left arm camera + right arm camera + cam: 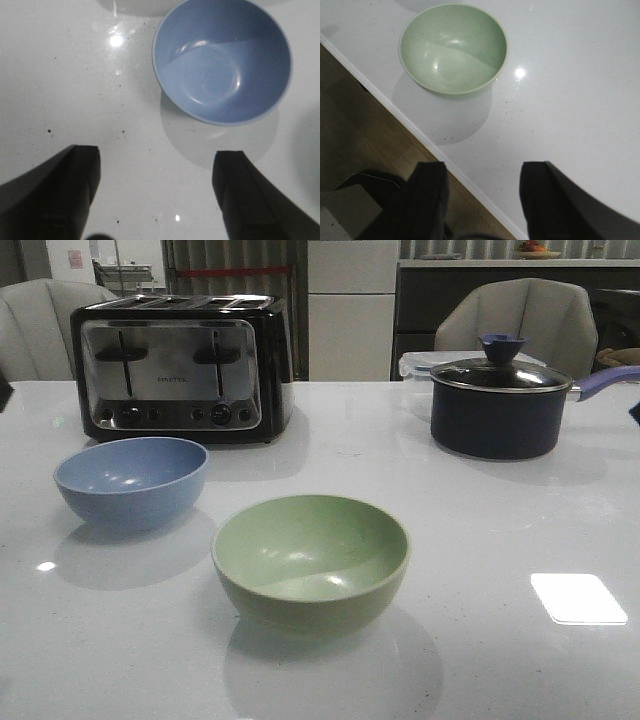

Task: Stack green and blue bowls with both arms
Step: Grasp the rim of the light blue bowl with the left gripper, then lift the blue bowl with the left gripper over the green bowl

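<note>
Evidently, nothing of the stacking is being shown as done yet. A dusty periwinkle-blue round matte bowl (131, 481) is sitting upright and empty on the pale glossy desk (480, 570), toward the left and just in front of a black and chrome four-slot toaster (180, 365). A pale sage-green round matte bowl (311, 559) is resting nearer the front edge, close to the middle, apart from the blue one and likewise empty. A dark navy lidded saucepan (500, 405) is standing at the far right.

Only a sliver of each arm is being seen from the front. The left pincer (157, 195) is being held wide above the desk, short of the blue bowl (222, 60) and gripping nothing. The right pincer (482, 200) is also spread wide and empty, hanging over the desk's edge, well short of the green bowl (453, 48).

Both grasps, the lift and the nesting of one bowl in the other are judged as remaining.
</note>
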Robot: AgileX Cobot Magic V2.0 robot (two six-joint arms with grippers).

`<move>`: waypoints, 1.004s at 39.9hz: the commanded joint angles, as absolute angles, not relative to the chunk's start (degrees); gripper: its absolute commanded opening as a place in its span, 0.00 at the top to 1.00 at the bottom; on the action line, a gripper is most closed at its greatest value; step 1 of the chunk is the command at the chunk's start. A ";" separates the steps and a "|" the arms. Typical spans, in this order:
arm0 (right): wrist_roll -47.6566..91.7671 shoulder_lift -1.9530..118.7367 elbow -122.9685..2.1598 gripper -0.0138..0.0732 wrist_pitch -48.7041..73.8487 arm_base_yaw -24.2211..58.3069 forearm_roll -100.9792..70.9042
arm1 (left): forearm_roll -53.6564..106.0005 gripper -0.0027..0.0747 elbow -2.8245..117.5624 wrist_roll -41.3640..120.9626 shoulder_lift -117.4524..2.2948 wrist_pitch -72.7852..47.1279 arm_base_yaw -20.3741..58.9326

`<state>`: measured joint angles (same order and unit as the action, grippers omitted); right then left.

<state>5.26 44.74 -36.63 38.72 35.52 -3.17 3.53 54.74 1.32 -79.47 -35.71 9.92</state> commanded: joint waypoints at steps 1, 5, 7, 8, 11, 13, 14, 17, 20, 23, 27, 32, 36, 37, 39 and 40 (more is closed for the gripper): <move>5.96 44.33 -38.18 0.33 35.46 35.56 -3.31 | 4.47 0.28 61.07 1.28 -85.16 -32.50 10.31; 5.96 44.33 -38.18 0.33 35.46 35.56 -3.31 | 5.02 0.28 65.56 1.28 -91.29 -32.50 10.31; 5.96 44.33 -38.18 0.33 35.46 35.56 -3.31 | 4.99 0.28 67.66 1.28 -94.72 -32.50 10.31; 5.96 44.33 -38.18 0.33 35.46 35.56 -3.31 | 4.99 0.28 68.55 1.28 -95.94 -32.50 10.31; 5.96 44.33 -38.18 0.33 35.46 35.56 -3.31 | 4.99 0.28 71.23 1.28 -99.61 -32.50 10.31; 5.96 44.33 -38.18 0.33 35.46 35.56 -3.31 | 4.99 0.28 73.11 1.28 -101.76 -32.50 10.31; 5.96 44.33 -38.18 0.33 35.46 35.56 -3.31 | 4.99 0.28 73.53 1.28 -102.63 -32.50 10.31; 5.96 44.33 -38.18 0.33 35.46 35.56 -3.31 | 4.99 0.29 75.42 1.28 -105.16 -32.50 10.31; 5.96 44.33 -38.18 0.33 35.46 35.56 -3.31 | 4.99 0.30 76.30 1.28 -106.81 -31.67 10.31; 5.96 44.33 -38.18 0.33 35.46 35.56 -3.31 | 4.99 0.35 76.57 1.28 -107.88 -30.71 10.31; 5.96 44.33 -38.18 0.33 35.46 35.56 -3.31 | 4.99 0.47 76.67 1.28 -108.25 -29.90 10.31; 5.96 44.33 -38.18 0.33 35.46 35.56 -3.31 | 4.99 0.62 76.67 1.28 -108.25 -29.47 10.31; 5.96 44.33 -38.18 0.33 35.46 35.56 -3.31 | 4.99 0.71 76.67 1.28 -108.25 -29.75 10.31; 5.96 44.33 -38.18 0.33 35.46 35.56 -3.31 | 4.99 0.74 76.67 1.28 -108.25 -30.00 10.31; 5.96 44.33 -38.18 0.33 35.46 35.56 -3.31 | 4.99 0.78 76.67 1.28 -108.25 -30.30 10.31; 5.96 44.33 -38.18 0.33 35.46 35.56 -3.31 | 4.99 0.81 76.67 1.28 -108.25 -30.59 10.31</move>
<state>5.36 44.74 -36.63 38.75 35.52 -3.17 4.36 75.03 1.42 -111.28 -32.08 9.92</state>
